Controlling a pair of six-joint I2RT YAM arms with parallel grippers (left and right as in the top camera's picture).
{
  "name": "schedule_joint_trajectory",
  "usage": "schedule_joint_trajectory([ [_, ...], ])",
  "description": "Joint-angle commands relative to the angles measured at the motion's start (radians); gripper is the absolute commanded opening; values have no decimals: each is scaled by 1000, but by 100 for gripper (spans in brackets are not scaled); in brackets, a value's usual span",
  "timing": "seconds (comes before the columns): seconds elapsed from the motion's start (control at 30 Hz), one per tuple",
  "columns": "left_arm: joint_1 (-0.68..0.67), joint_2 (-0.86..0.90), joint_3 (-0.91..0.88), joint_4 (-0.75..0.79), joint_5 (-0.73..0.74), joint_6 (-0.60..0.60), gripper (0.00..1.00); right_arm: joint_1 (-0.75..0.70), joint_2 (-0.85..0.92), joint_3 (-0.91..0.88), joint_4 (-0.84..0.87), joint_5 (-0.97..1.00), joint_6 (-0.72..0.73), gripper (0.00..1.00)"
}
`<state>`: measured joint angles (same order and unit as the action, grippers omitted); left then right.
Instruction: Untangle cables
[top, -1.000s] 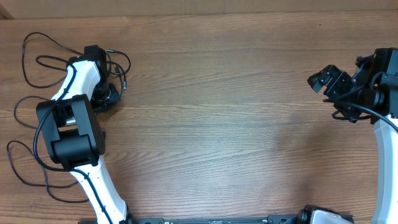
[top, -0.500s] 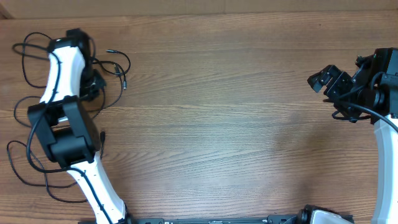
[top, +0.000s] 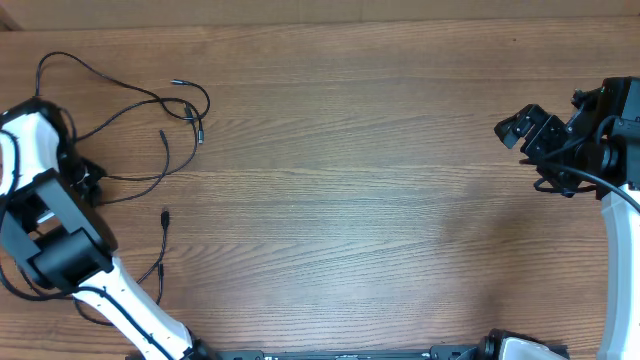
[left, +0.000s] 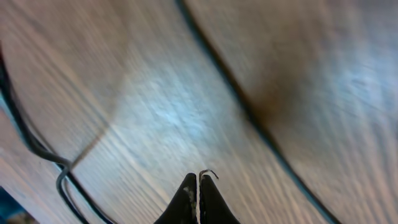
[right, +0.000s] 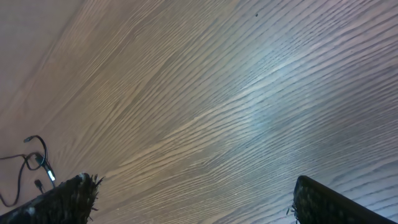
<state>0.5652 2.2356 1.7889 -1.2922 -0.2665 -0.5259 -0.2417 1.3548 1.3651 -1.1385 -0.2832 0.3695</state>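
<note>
Several thin black cables (top: 186, 84) lie in loose loops on the left part of the wooden table, with small plug tips (top: 165, 215) pointing out of the tangle. My left gripper (top: 88, 180) sits low at the far left edge among them, its fingers shut. In the left wrist view the left gripper (left: 199, 177) is pressed tip to tip with no cable between the tips, and a blurred cable (left: 249, 112) crosses the wood ahead. My right gripper (top: 515, 125) hovers at the far right, open and holding nothing (right: 196, 202). The cables (right: 37, 158) show small and far off in the right wrist view.
The wooden table (top: 350, 200) stretches between both arms. More cable loops (left: 25, 140) run close to the table's left edge beside the left arm. Thicker black wires belong to the arms themselves.
My left arm has swung left and toward the front, off the tangle, uncovering the loops it hid. Its fingers stay shut. The right arm has not moved.
</note>
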Motion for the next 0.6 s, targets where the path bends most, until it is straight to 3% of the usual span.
schedule_joint_trajectory([
  [0.0,35,-5,-13,14,-8,-34,4,-1,-10,29,5,6,1,100],
  [0.27,121,-8,164,-106,-8,-9,6,-1,-10,29,5,6,1,100],
  [0.37,149,-8,216,-145,-18,-9,27,-1,-10,29,5,6,1,100],
  [0.4,159,-8,223,-149,-18,-8,76,-1,-10,29,6,6,1,100],
  [0.43,170,-8,224,-150,-22,-3,87,-1,-10,29,6,6,1,100],
  [0.47,185,-7,221,-152,-26,11,82,-1,-10,29,6,6,1,100],
  [0.57,216,-6,203,-146,-29,13,84,-1,-10,29,6,6,1,100],
])
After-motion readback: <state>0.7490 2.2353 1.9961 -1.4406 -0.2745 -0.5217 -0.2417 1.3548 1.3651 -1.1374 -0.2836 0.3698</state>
